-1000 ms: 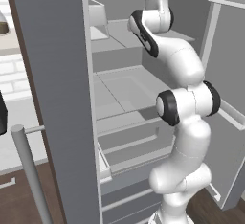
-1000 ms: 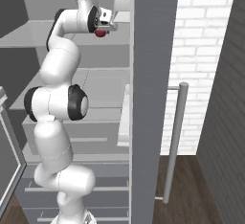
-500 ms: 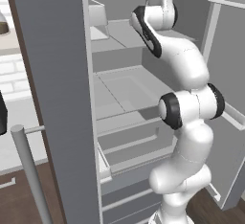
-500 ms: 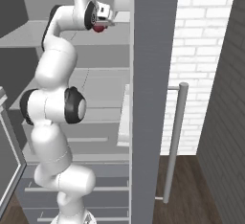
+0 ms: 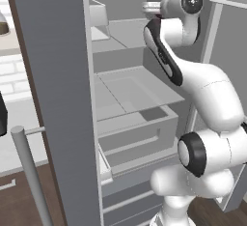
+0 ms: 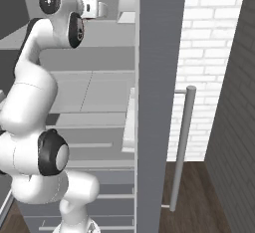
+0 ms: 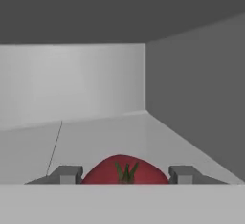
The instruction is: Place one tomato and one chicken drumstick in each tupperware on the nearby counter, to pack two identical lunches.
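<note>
1 tomato (image 7: pixel 125 171) | sits between gripper (image 7: pixel 125 174) tips, hold looks closed on it | soft, smooth, round: you squeeze gently at its middle

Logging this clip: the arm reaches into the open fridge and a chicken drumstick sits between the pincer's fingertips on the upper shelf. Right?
Not quite: it is a red tomato with a green stem top, not a drumstick, between the pincer fingertips. The hand view shows it. The reach into the open fridge holds.

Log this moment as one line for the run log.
phase: tomato pickup in fridge | gripper: fingers either side of tomato, grasp unconfirmed | tupperware: not in view
</note>
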Controlling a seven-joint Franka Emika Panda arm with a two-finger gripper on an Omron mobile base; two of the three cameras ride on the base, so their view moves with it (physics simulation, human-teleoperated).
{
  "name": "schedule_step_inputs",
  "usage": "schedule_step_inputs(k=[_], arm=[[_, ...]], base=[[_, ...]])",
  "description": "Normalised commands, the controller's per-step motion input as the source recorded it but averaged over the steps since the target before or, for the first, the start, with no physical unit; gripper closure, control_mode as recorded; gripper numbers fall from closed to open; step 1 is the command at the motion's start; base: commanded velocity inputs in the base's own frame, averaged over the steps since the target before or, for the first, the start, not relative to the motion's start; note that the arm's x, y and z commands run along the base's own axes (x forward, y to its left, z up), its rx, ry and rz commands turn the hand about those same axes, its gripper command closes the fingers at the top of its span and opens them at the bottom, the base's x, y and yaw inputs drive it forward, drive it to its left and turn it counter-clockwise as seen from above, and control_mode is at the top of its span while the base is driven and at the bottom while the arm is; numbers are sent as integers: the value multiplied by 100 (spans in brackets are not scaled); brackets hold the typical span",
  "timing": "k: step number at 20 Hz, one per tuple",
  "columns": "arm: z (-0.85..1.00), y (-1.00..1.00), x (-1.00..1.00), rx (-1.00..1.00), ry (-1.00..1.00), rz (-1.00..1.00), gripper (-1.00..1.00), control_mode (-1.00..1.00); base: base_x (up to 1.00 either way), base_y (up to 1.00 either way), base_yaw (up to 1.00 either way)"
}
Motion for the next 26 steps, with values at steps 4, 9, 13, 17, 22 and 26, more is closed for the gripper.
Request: schedule_step_inputs(k=[4, 9, 13, 17, 22, 26], arm=[[-6, 1, -100, 3, -49, 0, 100, -100], [-49, 0, -100, 1, -4, 0, 100, -100], [-48, 14, -100, 0, 14, 0, 100, -100], [-71, 8, -100, 0, 36, 0, 100, -100], [-90, 0, -73, 0, 70, -1, 100, -100], [-69, 3, -13, 0, 67, 0, 100, -100]], base=[[0, 0, 0], [0, 0, 0], [0, 0, 0], [0, 0, 0], [0, 0, 0], [0, 0, 0]])
